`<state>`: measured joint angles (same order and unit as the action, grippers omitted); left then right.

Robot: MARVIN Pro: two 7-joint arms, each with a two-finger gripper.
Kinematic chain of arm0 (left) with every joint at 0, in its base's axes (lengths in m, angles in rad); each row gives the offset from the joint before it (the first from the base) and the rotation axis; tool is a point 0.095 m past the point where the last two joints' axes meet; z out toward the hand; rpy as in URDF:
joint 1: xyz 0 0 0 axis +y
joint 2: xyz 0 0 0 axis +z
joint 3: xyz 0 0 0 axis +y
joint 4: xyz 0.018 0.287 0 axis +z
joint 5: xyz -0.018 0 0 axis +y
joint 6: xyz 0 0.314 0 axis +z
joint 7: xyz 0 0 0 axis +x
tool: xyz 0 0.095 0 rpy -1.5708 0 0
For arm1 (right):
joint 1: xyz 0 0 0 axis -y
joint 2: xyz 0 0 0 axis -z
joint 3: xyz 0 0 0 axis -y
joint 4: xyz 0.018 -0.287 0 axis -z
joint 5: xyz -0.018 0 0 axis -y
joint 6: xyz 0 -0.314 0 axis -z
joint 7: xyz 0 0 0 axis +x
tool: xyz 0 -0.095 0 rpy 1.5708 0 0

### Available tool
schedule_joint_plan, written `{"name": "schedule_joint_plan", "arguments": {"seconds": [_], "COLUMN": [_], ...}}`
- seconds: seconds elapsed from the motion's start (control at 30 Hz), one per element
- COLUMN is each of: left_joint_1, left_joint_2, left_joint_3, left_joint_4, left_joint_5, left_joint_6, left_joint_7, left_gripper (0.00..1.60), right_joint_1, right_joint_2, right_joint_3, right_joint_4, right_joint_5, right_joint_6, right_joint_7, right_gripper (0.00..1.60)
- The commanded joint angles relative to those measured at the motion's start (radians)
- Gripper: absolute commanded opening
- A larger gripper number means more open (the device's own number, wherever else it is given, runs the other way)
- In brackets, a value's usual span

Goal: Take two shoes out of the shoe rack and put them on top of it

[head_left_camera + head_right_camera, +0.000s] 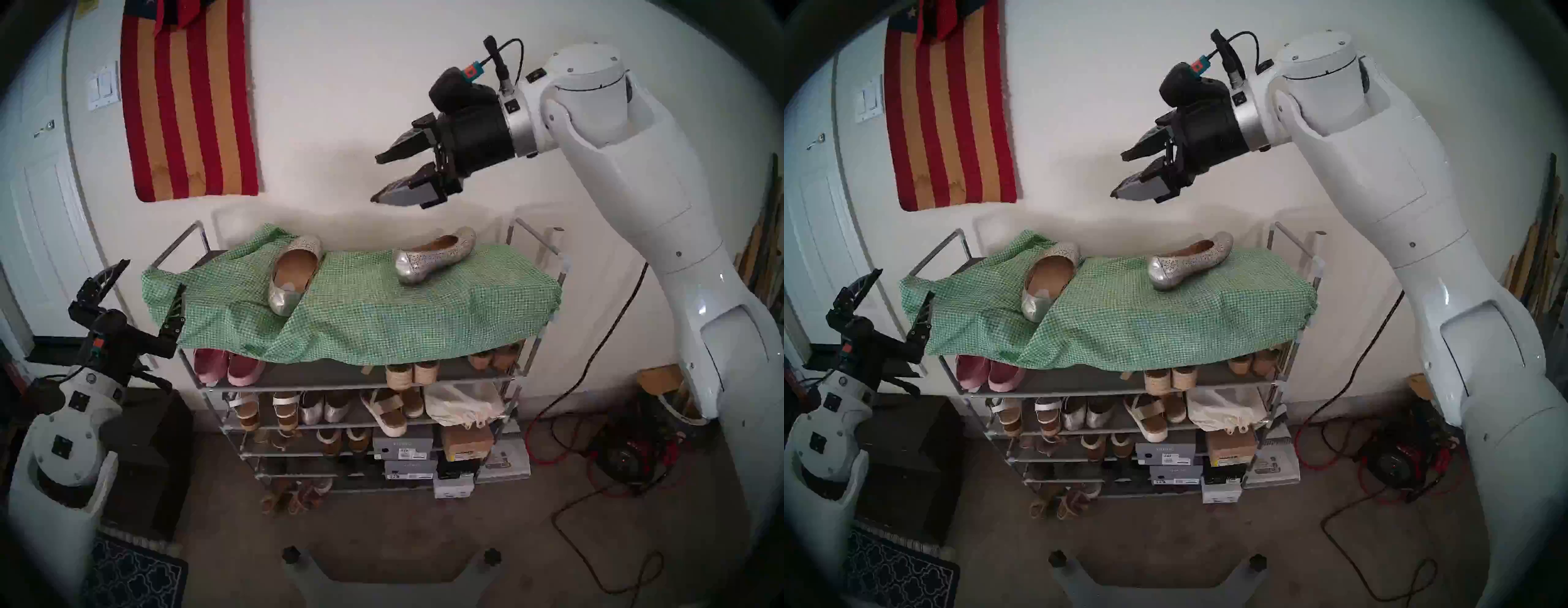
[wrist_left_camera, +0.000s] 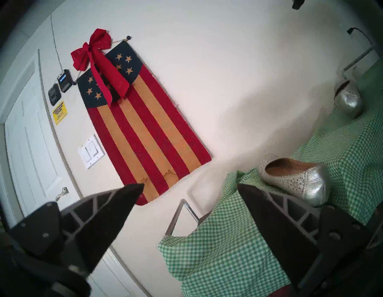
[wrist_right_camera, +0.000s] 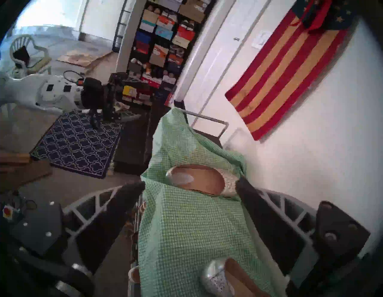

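While both tools gape empty | left shoe [image 1: 292, 276] toe toward wall | right shoe [image 1: 432, 259] lies crosswise, toe rightward

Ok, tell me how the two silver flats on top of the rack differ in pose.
The left shoe sits upright, tan insole fully showing, its heel toward the robot and sunk into a fold of the green cloth. The right shoe lies crosswise and looks tipped, showing its perforated side. Both are silver, perforated, and rest free on the cloth.

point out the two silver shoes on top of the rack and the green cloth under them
Left shoe [image 1: 292, 271], left head view, on its tan insole.
Right shoe [image 1: 432, 254], left head view, on its perforated side.
Green cloth [image 1: 382, 314], left head view, on its bare middle.
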<state>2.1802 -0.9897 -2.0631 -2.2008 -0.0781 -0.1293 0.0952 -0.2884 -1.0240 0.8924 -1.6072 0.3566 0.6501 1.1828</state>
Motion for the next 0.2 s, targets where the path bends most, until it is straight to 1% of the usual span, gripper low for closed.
{"name": "schedule_joint_plan", "arguments": {"seconds": [0.0,0.13,0.17], "left_joint_1": [-0.002,-0.002,-0.002], "left_joint_2": [0.001,0.001,0.001], "left_joint_3": [-0.001,-0.001,-0.001], "left_joint_4": [-0.002,-0.002,-0.002], "left_joint_5": [0.001,0.001,0.001], "left_joint_6": [0.0,0.0,0.0], "left_joint_7": [0.0,0.0,0.0], "left_gripper": [1.6,1.6,1.6], "right_joint_1": [-0.068,-0.098,-0.103], "right_joint_2": [0.043,0.074,0.078], "right_joint_3": [-0.011,-0.009,-0.008], "right_joint_4": [-0.117,-0.188,-0.193], "right_joint_5": [0.008,0.009,0.01], "right_joint_6": [0.0,0.006,0.006], "right_joint_7": [0.007,-0.01,-0.012], "right_gripper": [1.6,1.6,1.6]}}
